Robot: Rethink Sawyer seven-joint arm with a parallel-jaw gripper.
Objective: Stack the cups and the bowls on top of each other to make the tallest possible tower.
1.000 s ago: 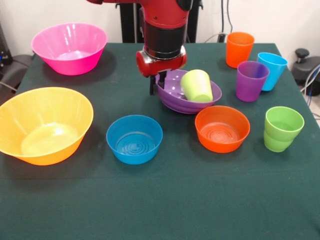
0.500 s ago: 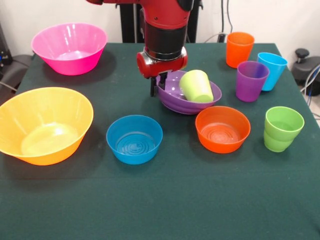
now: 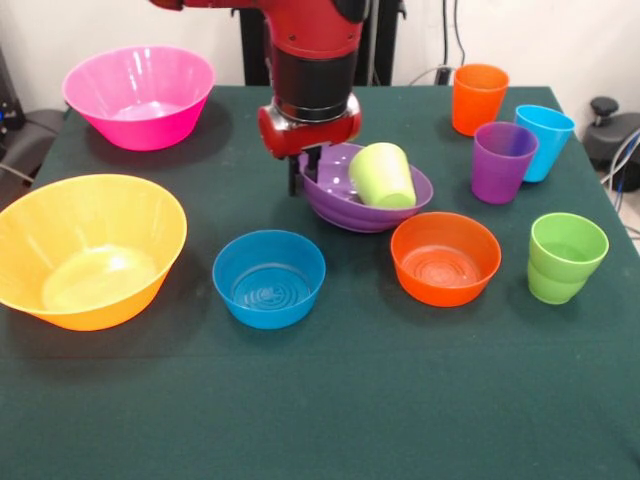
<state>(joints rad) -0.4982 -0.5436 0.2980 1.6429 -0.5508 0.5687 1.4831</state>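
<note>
- Gripper (image 3: 306, 172): jaws closed on the left rim of the purple bowl (image 3: 352, 205), one dark finger outside the wall, one inside.
- Purple bowl: wide, shallow, tilted; whether its base touches the table (image 3: 330, 400) cannot be told.
- Lime-yellow cup (image 3: 382, 175): lying on its side inside the purple bowl, against the right wall.
- Blue bowl (image 3: 269, 278): upright, in front of the purple bowl.
- Orange bowl (image 3: 445, 258): upright, just front-right of the purple bowl.
- Yellow-orange bowl (image 3: 88, 248): large, at left edge.
- Pink bowl (image 3: 139, 96): large, far left corner.
- Orange cup (image 3: 478, 98), purple cup (image 3: 503, 162), light blue cup (image 3: 543, 141), green cup (image 3: 565, 257): upright, at right.
</note>
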